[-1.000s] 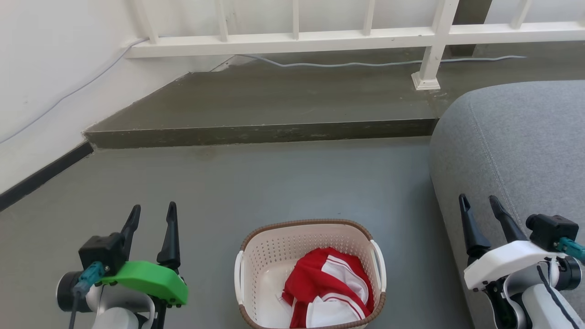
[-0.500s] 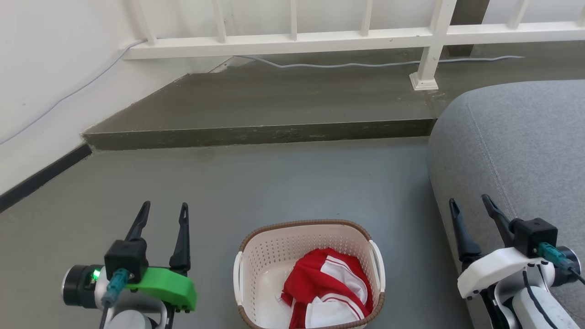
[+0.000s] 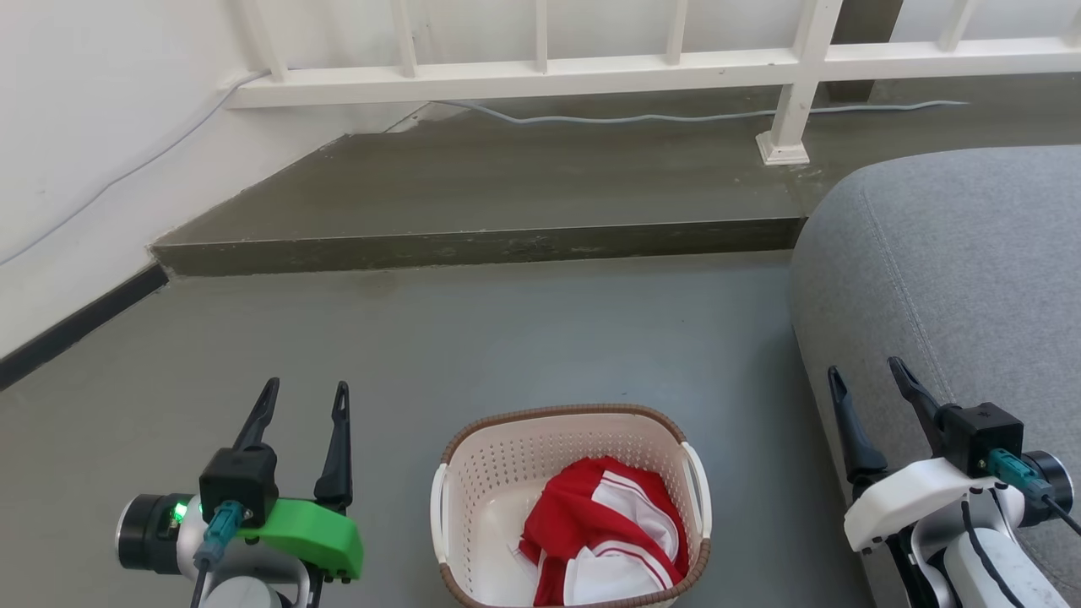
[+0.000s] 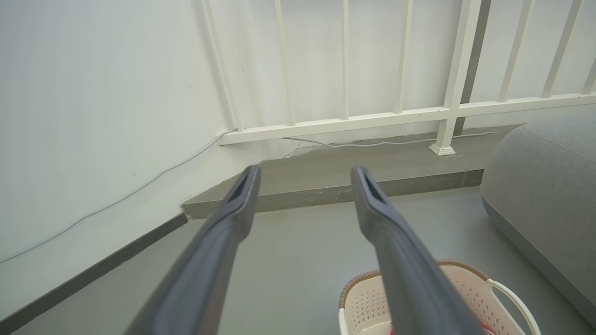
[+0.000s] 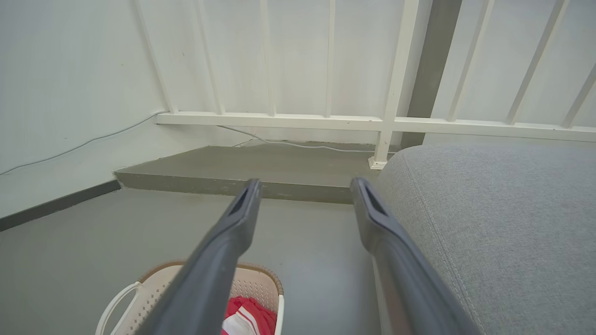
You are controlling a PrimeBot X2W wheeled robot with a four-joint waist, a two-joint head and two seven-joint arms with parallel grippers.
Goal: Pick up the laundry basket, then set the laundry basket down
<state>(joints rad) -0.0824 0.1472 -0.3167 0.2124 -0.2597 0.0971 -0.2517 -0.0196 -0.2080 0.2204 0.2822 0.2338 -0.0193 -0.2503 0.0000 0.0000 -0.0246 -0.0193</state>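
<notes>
The laundry basket (image 3: 507, 460) stands on the floor (image 3: 507, 338) at the near centre, holding a red and white garment (image 3: 604, 523), and no claw touches it. The left claw (image 3: 306, 386) hovers to its left and the right claw (image 3: 864, 368) to its right, beside the grey sofa (image 3: 954, 253); both are spread apart and empty. By this evidence no step is complete: grasping, lifting and setting down all remain.

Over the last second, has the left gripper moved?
Yes. The left gripper has shifted right in the head view, toward the laundry basket, which keeps its place below the step.
</notes>
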